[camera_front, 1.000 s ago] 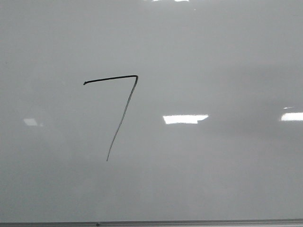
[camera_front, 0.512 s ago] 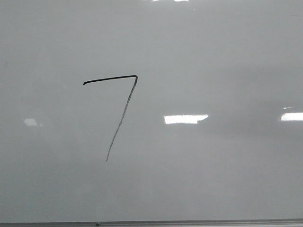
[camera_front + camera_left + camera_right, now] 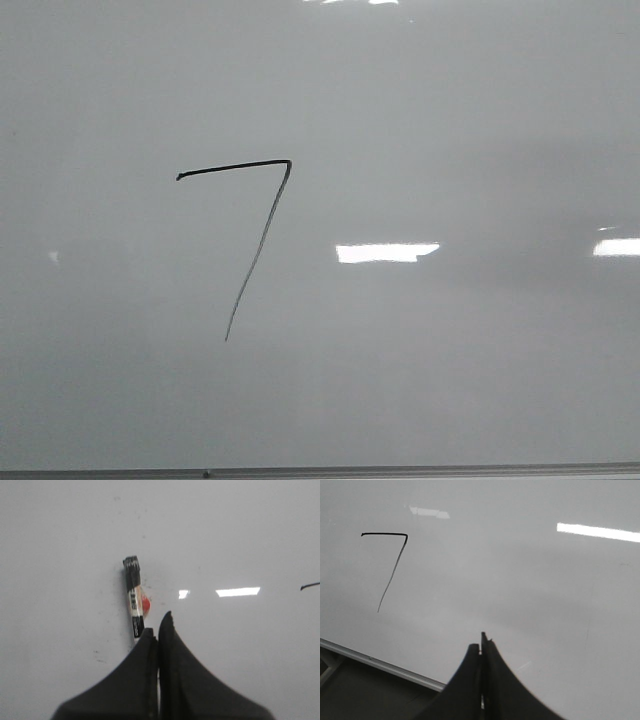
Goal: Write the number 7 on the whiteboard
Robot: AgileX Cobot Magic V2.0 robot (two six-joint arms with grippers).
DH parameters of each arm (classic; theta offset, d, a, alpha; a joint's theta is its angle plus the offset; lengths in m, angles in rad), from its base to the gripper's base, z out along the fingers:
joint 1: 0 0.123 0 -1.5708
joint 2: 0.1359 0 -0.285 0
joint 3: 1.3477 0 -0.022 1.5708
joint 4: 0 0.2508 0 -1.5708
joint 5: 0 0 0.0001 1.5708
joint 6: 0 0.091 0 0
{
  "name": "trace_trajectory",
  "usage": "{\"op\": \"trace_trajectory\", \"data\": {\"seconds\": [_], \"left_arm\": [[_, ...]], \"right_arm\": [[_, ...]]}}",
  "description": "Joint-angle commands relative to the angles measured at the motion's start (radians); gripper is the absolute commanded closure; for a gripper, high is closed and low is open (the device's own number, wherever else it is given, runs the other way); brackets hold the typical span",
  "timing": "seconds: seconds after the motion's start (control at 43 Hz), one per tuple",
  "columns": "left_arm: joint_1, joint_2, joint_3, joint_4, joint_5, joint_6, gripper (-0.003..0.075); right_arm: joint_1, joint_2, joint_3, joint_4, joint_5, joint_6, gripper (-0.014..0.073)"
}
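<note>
The number 7 point(image 3: 250, 235) sits left of centre in the front view, drawn in black on the whiteboard point(image 3: 450, 380): a short, nearly level top stroke, then a longer, thinner slanting stroke that runs down and to the left and fades toward its end. In the right wrist view the figure lies in the upper left of the frame, and in the left wrist view only the tip of a stroke peeks in at the right edge. No arm appears in the front view.

The left gripper point(image 3: 158, 627) has its jaws pressed together with nothing between them. A marker point(image 3: 134, 597) with a black cap, a white label and a red spot lies flat on the board just beyond the fingertips, in the centre-left of that frame; whether it touches them I cannot tell. The right gripper point(image 3: 481, 644) is also shut and empty, hovering over bare board near the grey frame edge point(image 3: 380, 664) at the lower left.

By the look of it, the writing is done. The risks from here are small but real: a gripper dragged across the ink would smear the faint slanting stroke, and a nudge from the left fingers could roll the loose marker across the glossy surface.
</note>
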Motion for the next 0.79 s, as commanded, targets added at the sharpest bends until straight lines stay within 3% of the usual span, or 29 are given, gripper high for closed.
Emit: {"op": "trace_trajectory", "data": {"seconds": [0.0, 0.093, 0.767], "left_arm": [[0.004, -0.011, 0.018, -0.018, -0.119, -0.007, 0.0741], [0.004, -0.017, 0.077, -0.024, -0.214, -0.007, 0.0741], [0.004, -0.015, 0.074, -0.024, -0.193, -0.007, 0.0741]], "right_arm": [[-0.008, 0.005, -0.026, 0.025, -0.063, -0.002, 0.0652], [-0.008, 0.005, -0.026, 0.025, -0.062, -0.002, 0.0652], [-0.008, 0.005, -0.026, 0.025, -0.060, -0.002, 0.0652]]}}
